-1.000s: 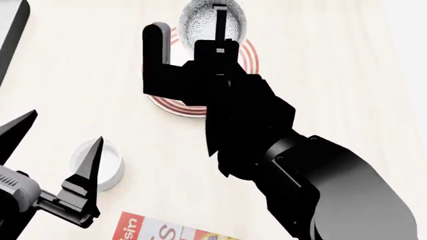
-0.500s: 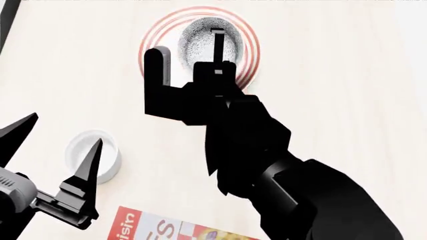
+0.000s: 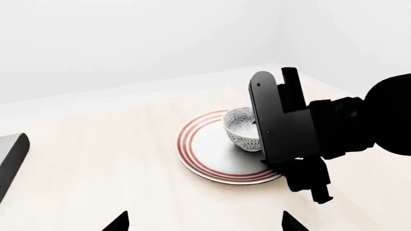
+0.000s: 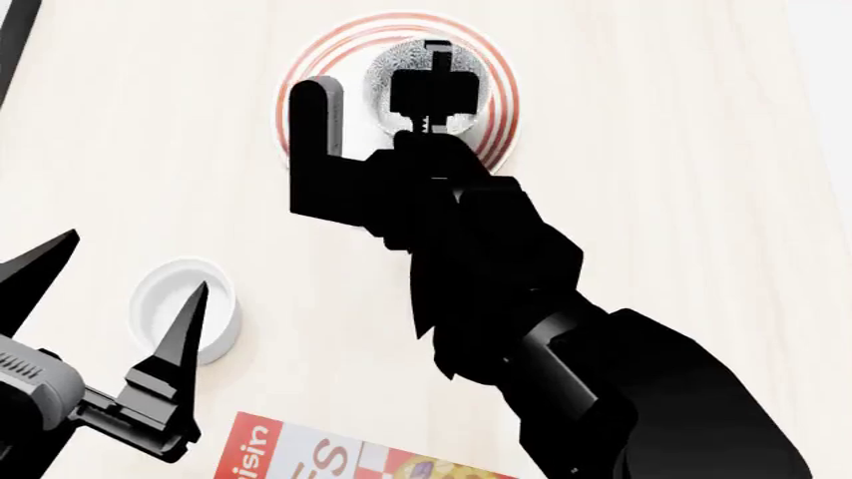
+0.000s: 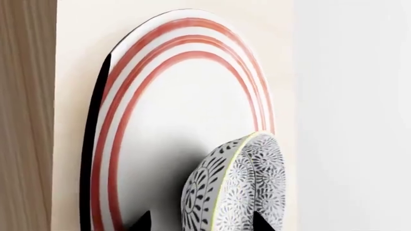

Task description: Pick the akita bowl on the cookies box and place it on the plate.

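Note:
The akita bowl (image 3: 241,127) stands upright on the red-ringed plate (image 3: 205,154), a little off its middle. In the head view the bowl (image 4: 377,85) shows on both sides of my right gripper (image 4: 433,90), which hangs over the plate (image 4: 309,62). The right wrist view has the bowl (image 5: 237,192) with its rim between the two fingertips of that gripper (image 5: 201,220). There is a gap to the outer wall, so the gripper is open. My left gripper (image 4: 131,269) is open at the lower left, empty. The cookies box (image 4: 319,461) lies at the near edge.
A plain white cup (image 4: 154,299) stands under the left gripper's fingers. A dark flat object (image 4: 14,40) lies at the far left edge of the table. My right arm covers much of the middle of the head view.
A second ago the bowl hung larger, over the plate's far rim. It now rests inside the rings. The right gripper's end has changed shape over the bowl. The left arm has barely moved.

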Controlling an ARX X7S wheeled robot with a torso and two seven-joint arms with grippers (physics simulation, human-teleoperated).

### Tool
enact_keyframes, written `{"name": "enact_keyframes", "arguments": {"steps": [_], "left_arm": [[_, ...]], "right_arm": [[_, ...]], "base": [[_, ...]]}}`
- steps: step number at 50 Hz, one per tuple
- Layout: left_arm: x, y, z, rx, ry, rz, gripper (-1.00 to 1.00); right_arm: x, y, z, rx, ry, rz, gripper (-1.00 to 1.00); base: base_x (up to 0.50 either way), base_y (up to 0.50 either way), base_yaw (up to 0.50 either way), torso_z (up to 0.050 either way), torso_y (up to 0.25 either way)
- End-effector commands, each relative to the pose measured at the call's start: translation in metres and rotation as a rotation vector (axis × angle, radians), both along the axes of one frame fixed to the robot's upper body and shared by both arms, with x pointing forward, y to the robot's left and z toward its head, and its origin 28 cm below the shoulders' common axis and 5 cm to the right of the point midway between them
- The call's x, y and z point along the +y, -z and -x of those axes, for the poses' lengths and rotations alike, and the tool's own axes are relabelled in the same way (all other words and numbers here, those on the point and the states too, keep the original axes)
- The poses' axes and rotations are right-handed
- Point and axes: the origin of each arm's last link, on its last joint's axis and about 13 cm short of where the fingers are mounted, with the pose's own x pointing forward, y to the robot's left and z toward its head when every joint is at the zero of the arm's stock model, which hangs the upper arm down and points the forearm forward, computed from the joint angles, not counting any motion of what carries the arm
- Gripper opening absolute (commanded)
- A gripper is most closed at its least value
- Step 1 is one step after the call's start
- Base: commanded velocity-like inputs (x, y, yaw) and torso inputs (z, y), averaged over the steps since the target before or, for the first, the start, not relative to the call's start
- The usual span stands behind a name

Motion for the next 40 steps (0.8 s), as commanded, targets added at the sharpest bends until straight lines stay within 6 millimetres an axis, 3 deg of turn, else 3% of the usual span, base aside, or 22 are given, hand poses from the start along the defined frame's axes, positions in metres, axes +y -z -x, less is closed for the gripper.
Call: {"name": "enact_keyframes", "arguments": {"steps": [1,10,26,34,40], "left_arm": [[-0.001,-0.002,0.001,-0.017,0.010,0.001,1.00],[-0.001,-0.002,0.001,-0.014,0.006,-0.002,1.00],[0.000,-0.008,0.005,-0.027,-0.022,0.007,1.00],[0.003,-0.021,0.012,-0.081,-0.062,0.050,1.00],[0.006,-0.031,0.019,-0.152,-0.113,0.081,1.00]], "right_arm": [[0.009,-0.007,0.001,0.021,-0.011,-0.021,1.00],[0.012,-0.016,0.009,0.015,-0.042,-0.010,1.00],[-0.016,-0.039,0.090,-0.017,-0.127,-0.024,1.00],[-0.042,-0.057,0.136,-0.091,-0.149,-0.143,1.00],[-0.058,-0.058,0.169,-0.187,-0.174,-0.242,1.00]], "base": [[0.00,0.00,0.00,0.000,0.000],[0.00,0.00,0.00,0.000,0.000],[0.00,0.00,0.00,0.000,0.000],[0.00,0.00,0.00,0.000,0.000],[0.00,0.00,0.00,0.000,0.000]]}}
